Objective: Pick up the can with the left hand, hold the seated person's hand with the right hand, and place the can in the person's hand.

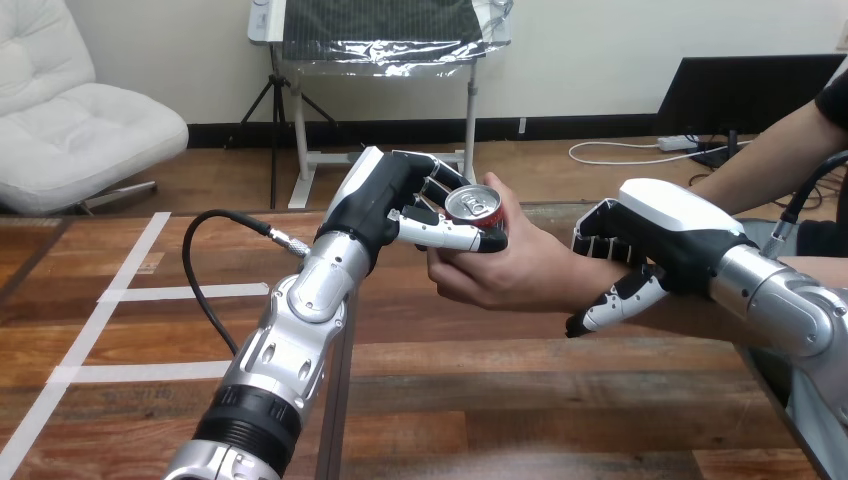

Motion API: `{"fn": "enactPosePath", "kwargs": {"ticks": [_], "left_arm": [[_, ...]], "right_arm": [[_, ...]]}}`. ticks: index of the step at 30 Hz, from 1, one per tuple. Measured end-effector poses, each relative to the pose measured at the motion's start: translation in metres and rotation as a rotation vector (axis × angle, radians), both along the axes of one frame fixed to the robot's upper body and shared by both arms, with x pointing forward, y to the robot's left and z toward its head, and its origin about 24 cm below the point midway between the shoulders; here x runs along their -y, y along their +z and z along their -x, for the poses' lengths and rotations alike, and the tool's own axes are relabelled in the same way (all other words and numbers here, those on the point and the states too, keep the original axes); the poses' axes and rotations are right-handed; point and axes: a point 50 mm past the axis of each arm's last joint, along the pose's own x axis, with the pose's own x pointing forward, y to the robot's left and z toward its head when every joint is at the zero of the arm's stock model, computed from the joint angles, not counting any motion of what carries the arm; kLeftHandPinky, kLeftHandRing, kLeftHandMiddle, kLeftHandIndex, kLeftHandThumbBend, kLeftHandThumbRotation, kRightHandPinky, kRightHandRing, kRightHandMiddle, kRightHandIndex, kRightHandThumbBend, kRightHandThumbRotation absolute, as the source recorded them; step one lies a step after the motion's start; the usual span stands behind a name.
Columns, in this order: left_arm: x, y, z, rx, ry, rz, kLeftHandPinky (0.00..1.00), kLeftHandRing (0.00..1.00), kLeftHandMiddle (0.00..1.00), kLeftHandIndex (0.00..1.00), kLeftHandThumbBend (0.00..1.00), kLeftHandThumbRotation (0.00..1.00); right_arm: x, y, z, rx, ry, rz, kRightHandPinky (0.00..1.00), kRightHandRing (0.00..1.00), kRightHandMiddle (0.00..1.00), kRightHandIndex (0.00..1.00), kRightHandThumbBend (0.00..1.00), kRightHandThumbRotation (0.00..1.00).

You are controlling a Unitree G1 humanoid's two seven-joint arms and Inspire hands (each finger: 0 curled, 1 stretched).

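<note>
Head view: a handover in mid-air above the far half of the wooden table [500,400], roughly midway between its left and right edges. The robot's left hand [385,200] reaches in from the lower left and is closed round a small can [472,205], thumb across the near side and fingers behind. The can's silver top with its pull tab faces up, and a strip of red side shows above the thumb. The person's hand [500,272] comes in from the right and cups the can from below and from the right, touching it, so both hands are on the can. The robot's right hand [655,245] is wrapped round the person's wrist [590,275], fingers over the top and thumb underneath, holding it raised off the table.

From where I stand, the step in hand looks to be the release. To do it well, the right hand should hold the wrist level, firm but not tight, so the palm does not dip as the weight passes over. The left hand should ease its thumb and fingers apart slowly, and only once the person's fingers are plainly closed on the can. It should then draw back to the left without tipping the can. I cannot tell how firmly the person grips it.
</note>
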Motion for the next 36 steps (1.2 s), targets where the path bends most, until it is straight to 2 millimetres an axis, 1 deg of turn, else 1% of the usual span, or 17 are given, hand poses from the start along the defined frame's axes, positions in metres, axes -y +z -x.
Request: {"fn": "enactPosePath", "kwargs": {"ticks": [2,3,8,9,13,17,18,22,25,30,36], "left_arm": [[0.0,0.0,0.0,-0.003,-0.008,-0.001,0.4,0.48,0.51,0.52,0.72,0.08],[0.0,0.0,0.0,-0.005,-0.011,-0.001,0.45,0.54,0.57,0.56,0.74,0.18],[0.0,0.001,0.0,-0.015,-0.035,-0.007,0.58,0.67,0.68,0.66,0.81,0.44],[0.0,0.001,0.0,-0.017,-0.04,-0.007,0.64,0.71,0.72,0.69,0.84,0.51],[0.0,0.002,0.001,-0.022,-0.055,-0.008,0.71,0.77,0.77,0.74,0.88,0.63],[0.0,0.004,0.001,-0.022,-0.065,0.0,0.76,0.82,0.82,0.78,0.88,0.73],[0.001,0.006,0.001,-0.021,-0.072,0.033,0.82,0.87,0.87,0.82,0.85,0.82],[0.001,0.006,0.003,-0.016,-0.072,0.048,0.82,0.88,0.87,0.83,0.86,0.87],[0.0,0.006,0.006,-0.007,-0.071,0.072,0.82,0.89,0.88,0.83,0.86,0.89],[-0.003,0.003,0.012,-0.001,-0.065,0.101,0.84,0.89,0.88,0.83,0.87,0.91],[-0.007,-0.004,0.02,0.008,-0.053,0.107,0.86,0.89,0.87,0.82,0.87,0.93]], "right_arm": [[0.001,0.0,0.0,-0.006,0.002,0.002,0.35,0.41,0.46,0.48,0.77,0.22],[0.001,0.0,0.001,-0.008,0.003,0.003,0.37,0.43,0.49,0.51,0.78,0.25],[0.002,0.001,0.002,-0.018,0.011,0.009,0.42,0.51,0.55,0.57,0.81,0.35],[0.002,0.001,0.002,-0.02,0.012,0.01,0.45,0.54,0.58,0.59,0.82,0.39],[0.003,0.0,0.003,-0.022,0.013,0.009,0.49,0.59,0.62,0.63,0.85,0.48],[0.004,0.0,0.004,-0.024,0.014,0.008,0.52,0.64,0.66,0.67,0.89,0.56],[0.003,0.002,0.007,-0.017,0.024,-0.002,0.56,0.68,0.7,0.71,0.93,0.65],[0.002,0.003,0.008,-0.011,0.035,-0.016,0.59,0.72,0.75,0.77,0.96,0.69],[0.001,0.003,0.011,-0.004,0.047,-0.04,0.6,0.74,0.77,0.79,0.97,0.71],[0.0,0.003,0.016,0.001,0.052,-0.074,0.63,0.77,0.81,0.83,0.98,0.7],[0.002,0.001,0.022,-0.003,0.038,-0.126,0.64,0.8,0.84,0.86,0.98,0.7]]}}
